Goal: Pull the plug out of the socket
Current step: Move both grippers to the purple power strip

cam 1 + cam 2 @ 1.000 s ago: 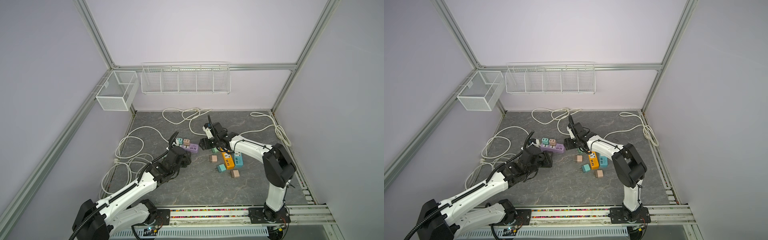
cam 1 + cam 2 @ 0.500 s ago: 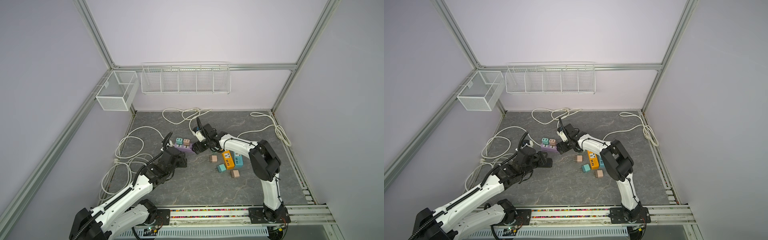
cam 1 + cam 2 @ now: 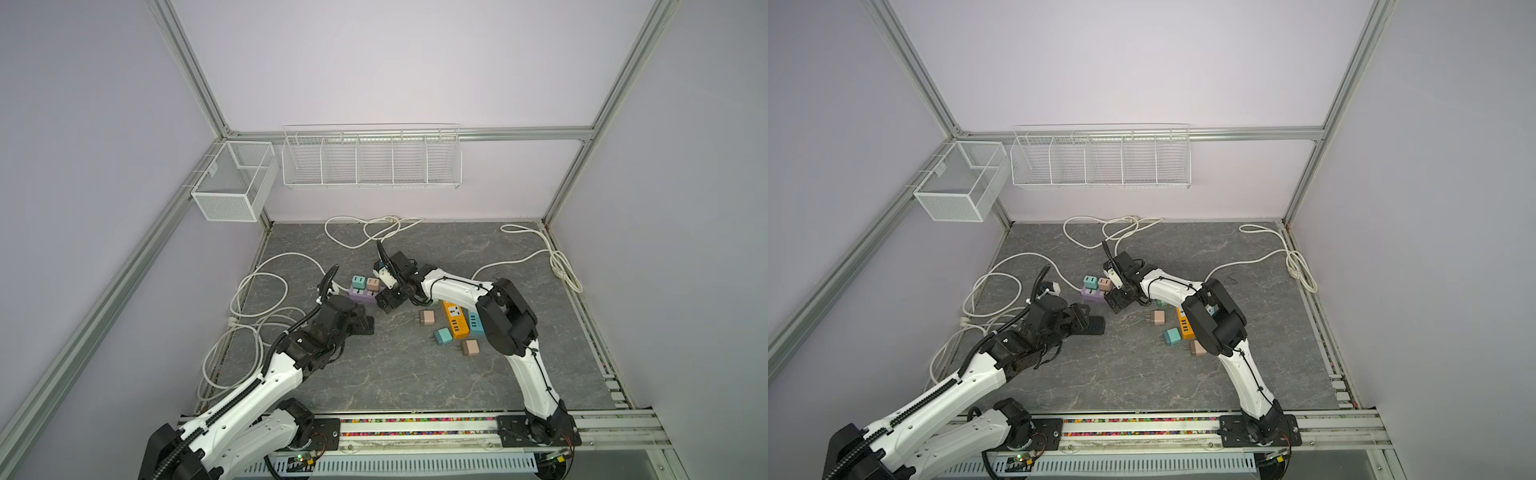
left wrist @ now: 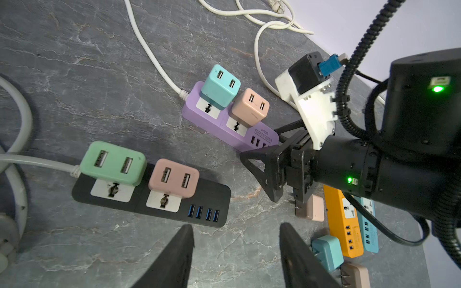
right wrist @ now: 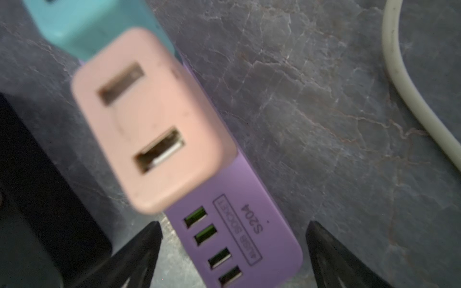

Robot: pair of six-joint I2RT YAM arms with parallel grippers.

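Note:
A purple power strip lies on the grey table with a teal plug and a pink plug standing in its sockets. My right gripper is open and straddles the strip's USB end, with a gap on each side; the pink plug is just ahead of it. In both top views that gripper sits at the strip's right end. A black power strip holds a green plug and a pink plug. My left gripper hangs open and empty near its USB end.
An orange strip and a blue strip lie under my right arm, with four loose plugs beside them. White cables loop along the left and back of the table. Wire baskets hang on the back wall.
My right gripper swung a little left to the purple strip's end and opened wider. My left gripper drew back a little toward the front and opened slightly.

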